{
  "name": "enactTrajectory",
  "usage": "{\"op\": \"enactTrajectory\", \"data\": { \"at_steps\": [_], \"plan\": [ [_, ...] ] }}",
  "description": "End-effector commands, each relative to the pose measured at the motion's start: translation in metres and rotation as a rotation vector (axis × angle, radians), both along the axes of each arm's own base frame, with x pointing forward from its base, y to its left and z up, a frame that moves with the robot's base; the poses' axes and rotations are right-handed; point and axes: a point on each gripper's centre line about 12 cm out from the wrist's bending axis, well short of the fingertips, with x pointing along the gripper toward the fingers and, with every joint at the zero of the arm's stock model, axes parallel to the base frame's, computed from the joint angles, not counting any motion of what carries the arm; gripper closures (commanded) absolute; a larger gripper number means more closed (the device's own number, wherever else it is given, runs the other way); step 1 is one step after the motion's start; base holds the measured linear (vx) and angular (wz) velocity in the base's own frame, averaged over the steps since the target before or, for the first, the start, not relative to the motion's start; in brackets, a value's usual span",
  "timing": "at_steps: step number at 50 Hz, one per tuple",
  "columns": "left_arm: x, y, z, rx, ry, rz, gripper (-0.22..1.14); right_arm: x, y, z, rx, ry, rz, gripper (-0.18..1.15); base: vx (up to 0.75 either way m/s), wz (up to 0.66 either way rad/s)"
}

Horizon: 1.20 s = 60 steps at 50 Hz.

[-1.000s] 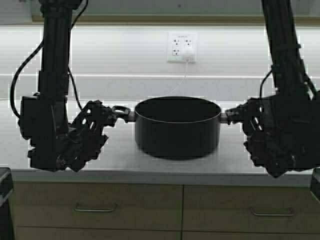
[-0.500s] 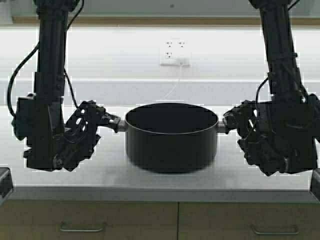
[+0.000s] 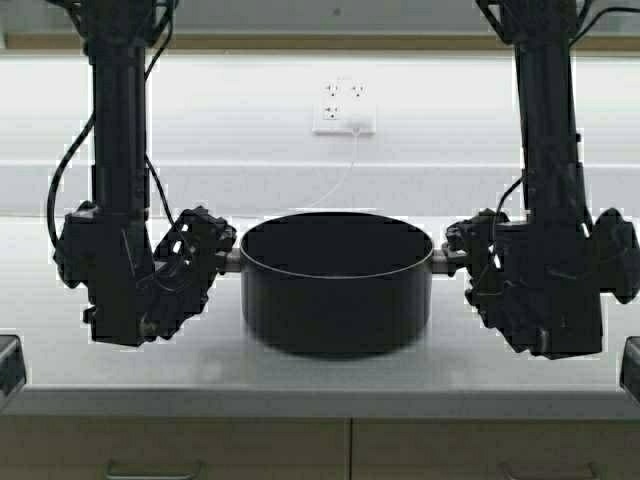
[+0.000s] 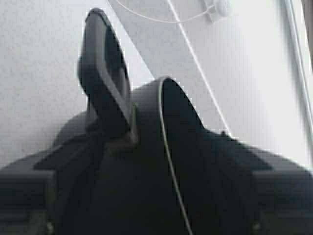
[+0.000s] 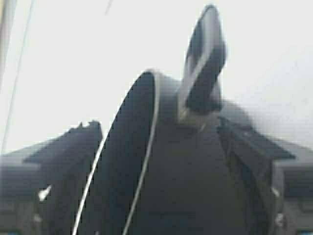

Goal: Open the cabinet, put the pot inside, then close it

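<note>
We hang both arms straight down, our left gripper [image 3: 222, 252] and right gripper [image 3: 458, 250] open, facing each other.

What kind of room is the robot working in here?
Most likely a kitchen: a black pot sits on a pale countertop, a wall outlet with a cord plugged in is behind it, and wood drawer fronts run below.
</note>
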Motion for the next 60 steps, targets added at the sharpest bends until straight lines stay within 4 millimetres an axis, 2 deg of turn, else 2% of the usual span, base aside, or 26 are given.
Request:
{"op": "enactTrajectory", "data": {
  "at_steps": [1, 8, 17, 26, 37, 43, 49, 52, 54, 55, 58, 60],
  "plan": [
    [0.022, 0.004, 0.002, -0.03, -0.038, 0.038, -0.02, 0.021, -0.001, -0.005, 0.051, -0.037, 0.006, -0.05, 0.0, 0.0],
    [0.045, 0.0, -0.008, -0.046, -0.017, 0.014, -0.02, 0.051, 0.003, -0.019, 0.12, -0.071, 0.049, -0.05, 0.0, 0.0],
    [0.071, -0.006, -0.014, -0.057, -0.021, -0.02, -0.02, 0.077, 0.003, -0.029, 0.174, -0.115, 0.036, -0.05, 0.0, 0.0],
    [0.077, -0.005, -0.014, -0.063, -0.027, -0.013, -0.02, 0.092, 0.008, -0.035, 0.197, -0.13, 0.041, -0.05, 0.0, 0.0],
    [0.079, -0.006, -0.016, -0.064, -0.025, -0.011, -0.02, 0.1, 0.011, -0.037, 0.211, -0.133, 0.041, -0.03, 0.0, 0.0],
    [0.08, -0.006, -0.017, -0.065, -0.017, -0.011, -0.02, 0.101, 0.011, -0.037, 0.223, -0.131, 0.042, 0.06, 0.0, 0.0],
    [0.08, -0.006, -0.017, -0.066, -0.014, -0.013, 0.02, 0.101, 0.011, -0.037, 0.264, -0.124, 0.043, 0.29, 0.0, 0.0],
    [0.079, -0.007, -0.018, -0.066, -0.012, -0.022, 0.16, 0.101, 0.011, -0.037, 0.3, -0.117, 0.041, 0.5, 0.0, 0.0],
    [0.079, -0.01, -0.018, -0.071, -0.01, -0.041, 0.33, 0.101, 0.011, -0.037, 0.32, -0.113, 0.042, 0.68, 0.0, 0.0],
    [0.078, -0.012, -0.017, -0.077, -0.01, -0.058, 0.5, 0.101, 0.011, -0.037, 0.324, -0.111, 0.047, 0.78, 0.0, 0.0],
    [0.078, -0.014, -0.015, -0.079, -0.012, -0.076, 0.88, 0.101, 0.011, -0.036, 0.334, -0.116, 0.044, 1.01, 0.0, 0.0],
    [0.078, -0.014, -0.015, -0.081, -0.011, -0.076, 1.08, 0.102, 0.011, -0.036, 0.342, -0.114, 0.044, 1.04, 0.0, 0.0]
  ]
}}
